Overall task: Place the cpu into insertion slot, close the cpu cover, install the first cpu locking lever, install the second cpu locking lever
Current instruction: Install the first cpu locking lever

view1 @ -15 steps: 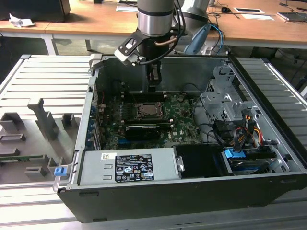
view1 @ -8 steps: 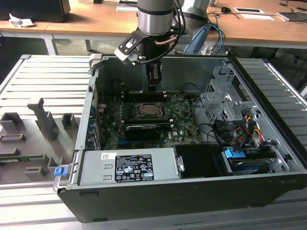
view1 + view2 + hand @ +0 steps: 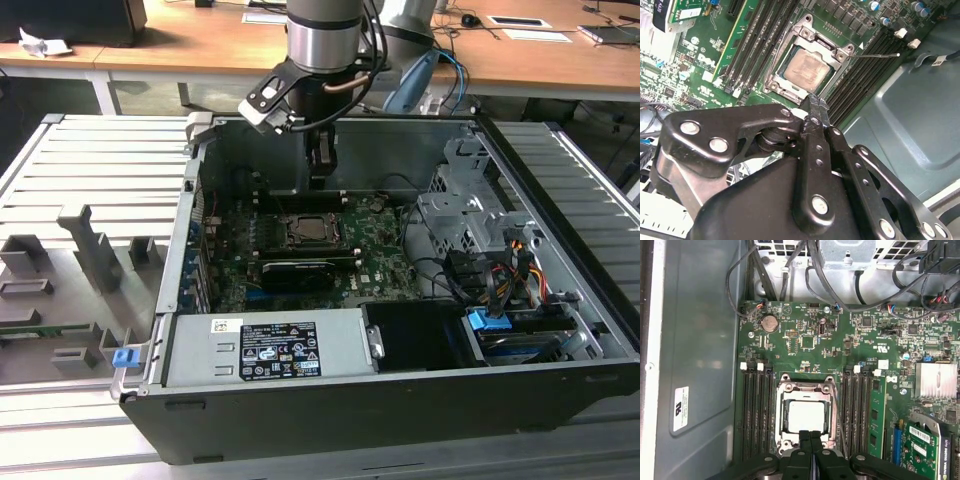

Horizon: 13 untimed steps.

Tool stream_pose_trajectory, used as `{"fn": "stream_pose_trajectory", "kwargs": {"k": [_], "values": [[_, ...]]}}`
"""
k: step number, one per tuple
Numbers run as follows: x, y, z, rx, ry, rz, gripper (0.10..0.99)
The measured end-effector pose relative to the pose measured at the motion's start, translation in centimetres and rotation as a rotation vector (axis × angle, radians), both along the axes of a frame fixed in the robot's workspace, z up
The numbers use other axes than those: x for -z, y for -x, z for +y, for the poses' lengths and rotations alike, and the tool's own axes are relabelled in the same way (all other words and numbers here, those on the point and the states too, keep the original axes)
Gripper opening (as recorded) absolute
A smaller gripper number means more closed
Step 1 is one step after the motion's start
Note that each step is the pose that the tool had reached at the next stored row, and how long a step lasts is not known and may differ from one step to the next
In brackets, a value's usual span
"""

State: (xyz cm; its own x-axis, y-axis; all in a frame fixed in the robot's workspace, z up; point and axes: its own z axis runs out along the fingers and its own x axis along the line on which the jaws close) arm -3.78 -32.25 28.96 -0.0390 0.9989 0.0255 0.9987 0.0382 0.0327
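The cpu (image 3: 807, 70) (image 3: 806, 416), a pale square chip, lies flat in the insertion slot (image 3: 310, 228) on the green board. The grey cpu cover (image 3: 821, 46) (image 3: 781, 412) lies down around it, so the chip shows through its centre window. A thin wire lever (image 3: 875, 55) sticks out from one corner of the socket, off the board. My gripper (image 3: 815, 102) (image 3: 810, 436) is shut with nothing between its black fingers, and its tips hover at the socket's edge. In the exterior view the gripper (image 3: 322, 172) hangs inside the case just behind the socket.
Black memory slots (image 3: 756, 410) flank the socket on both sides. A long black card (image 3: 298, 272) lies in front of it, with the power supply (image 3: 265, 345) nearer still. A metal drive cage (image 3: 465, 215) and cables stand at the exterior view's right. The grey case wall (image 3: 700, 340) is close by.
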Motion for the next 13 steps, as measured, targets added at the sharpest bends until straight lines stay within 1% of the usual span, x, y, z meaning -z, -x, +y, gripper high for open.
{"fn": "stream_pose_trajectory", "kwargs": {"k": [6,13], "values": [[-0.23,0.0,0.0,0.0,0.0,0.0001,0.106],[-0.89,0.0,0.0,0.0,0.0,0.0,0.106]]}}
